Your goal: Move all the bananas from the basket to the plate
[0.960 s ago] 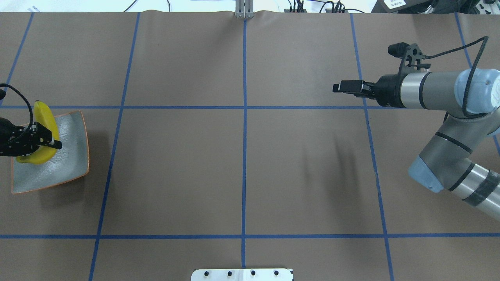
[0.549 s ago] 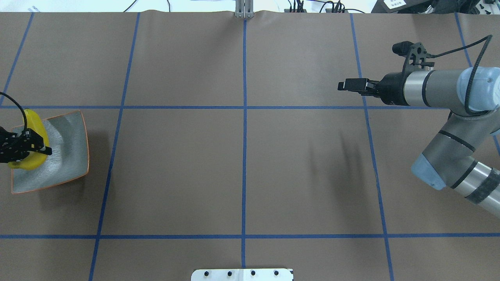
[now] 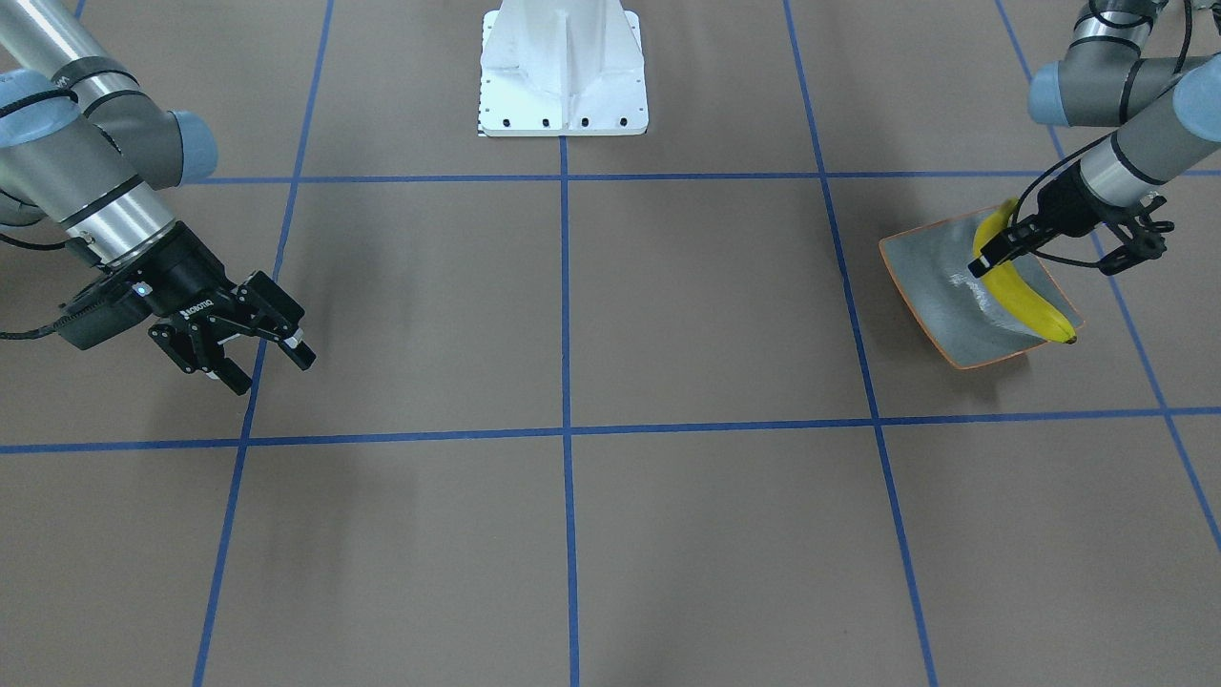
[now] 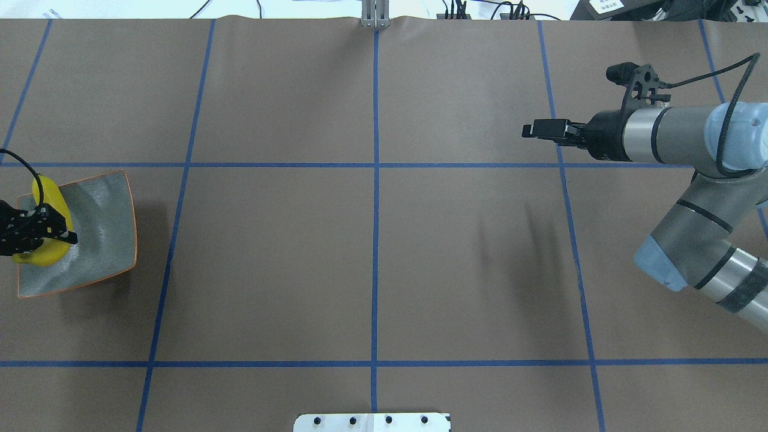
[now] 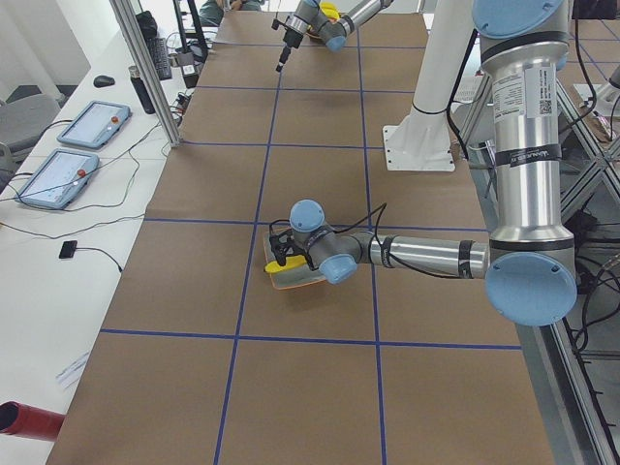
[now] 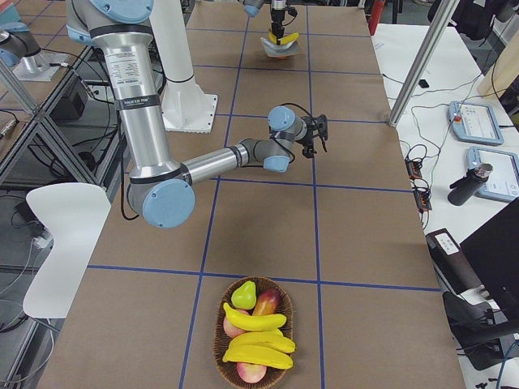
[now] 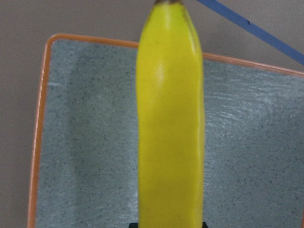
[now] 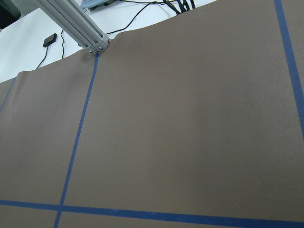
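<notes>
You are early in the job: one banana (image 3: 1025,298) is at the plate (image 3: 930,286), clamped between the fingers of the left gripper (image 3: 987,260) nearer its stem end, and not yet let go. It slants across the plate's grey-green hollow with its dark tip out over the orange-brown rim; whether it rests on the glaze or hangs just above it you cannot tell from these views. The peel is bright, smooth yellow, without bruises on the side the left wrist camera shows. At the table's far end on the robot's right, the wicker basket (image 6: 219,322) holds at least three more bananas (image 6: 258,342), lying among a pear (image 6: 243,295) and some reddish fruit, so most of the transfer is left to do. The right gripper (image 3: 272,372) hangs over bare table, fingers spread and holding nothing, well apart from both basket and plate.
</notes>
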